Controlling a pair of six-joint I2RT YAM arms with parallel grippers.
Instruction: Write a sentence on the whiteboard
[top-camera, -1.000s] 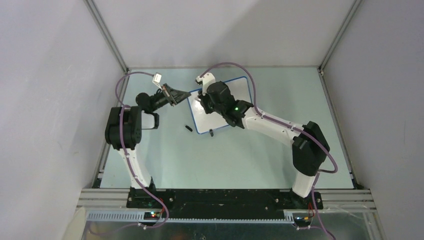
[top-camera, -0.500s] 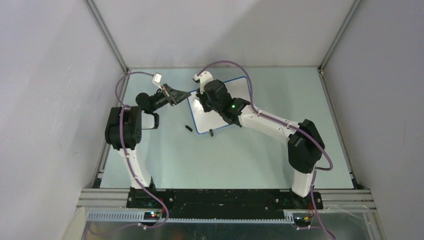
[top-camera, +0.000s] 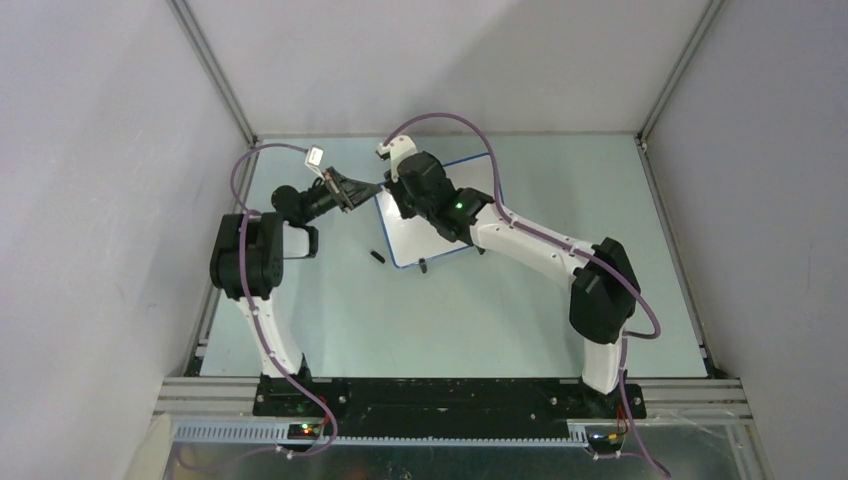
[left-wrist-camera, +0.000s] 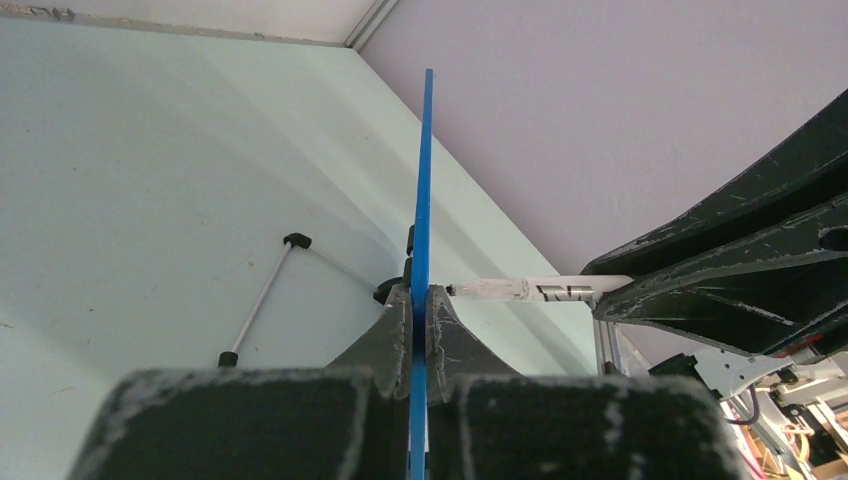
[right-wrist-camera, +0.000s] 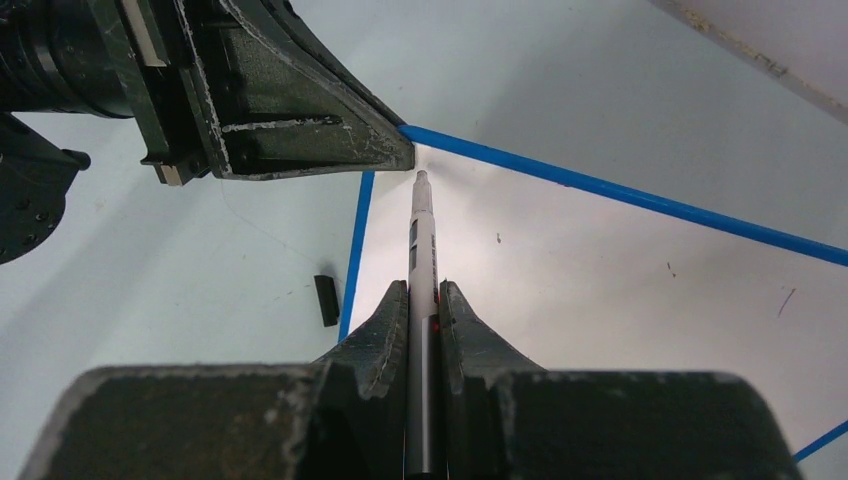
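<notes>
Whiteboard (right-wrist-camera: 620, 280) sits on the table (top-camera: 330, 320). Its face is blank apart from a few specks, and no sentence is visible on it yet. Left gripper (left-wrist-camera: 420, 303) is clamped on the board's blue frame at one corner, steadying it. Right gripper (right-wrist-camera: 423, 300) is closed on the marker pen (right-wrist-camera: 420, 215), with the tip aimed just inside that same corner; contact not discernible. Small black piece, probably the cap (right-wrist-camera: 326, 299), lies just outside the board's edge.

Step, as judged: about to start the first stroke. Next move: set the tip down lightly and draw away from the clamped corner, clear of the left fingers.
</notes>
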